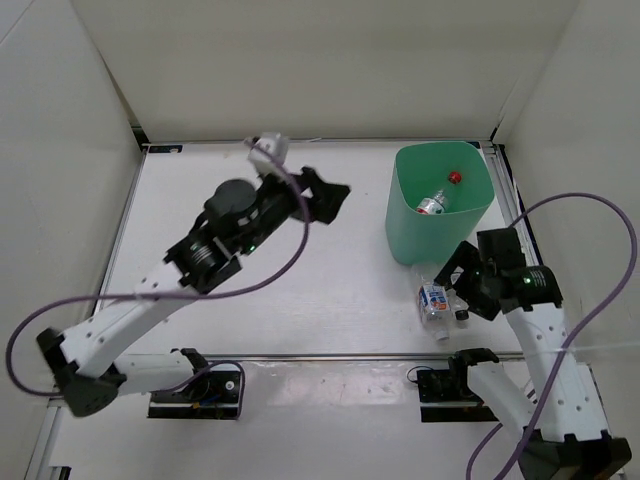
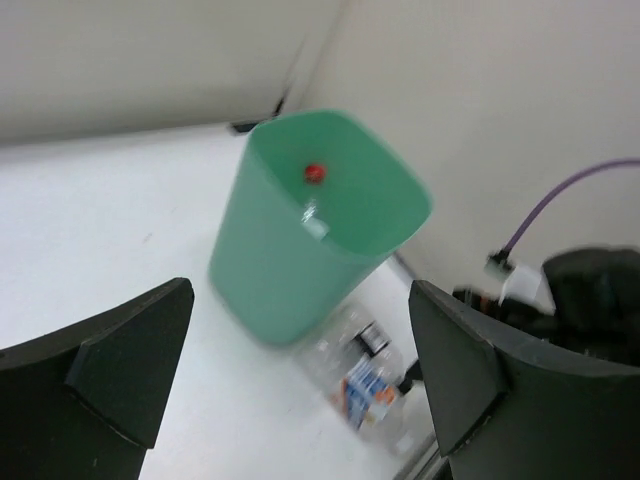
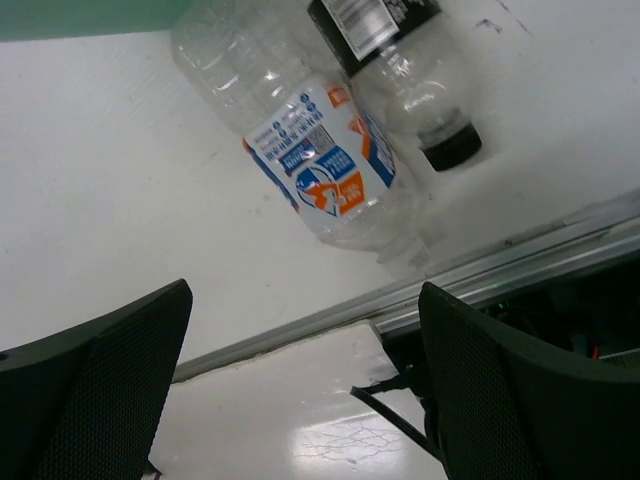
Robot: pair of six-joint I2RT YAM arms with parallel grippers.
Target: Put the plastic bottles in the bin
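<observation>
1. The left arm [image 1: 150, 300] is reaching to upper centre, left gripper [image 1: 328, 195] gaping, empty.
2. The right gripper [image 3: 300, 380] is hovering agape beside the blue-labelled bottle [image 3: 320, 170] and black-capped bottle [image 3: 400, 60], below the bin [image 1: 405, 235].
3. A red-capped bottle [image 1: 440, 195] is lying inside.

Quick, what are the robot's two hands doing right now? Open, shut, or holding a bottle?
Left hand: open, holding nothing.
Right hand: open, holding nothing; the blue-labelled bottle lies just ahead of it.
</observation>
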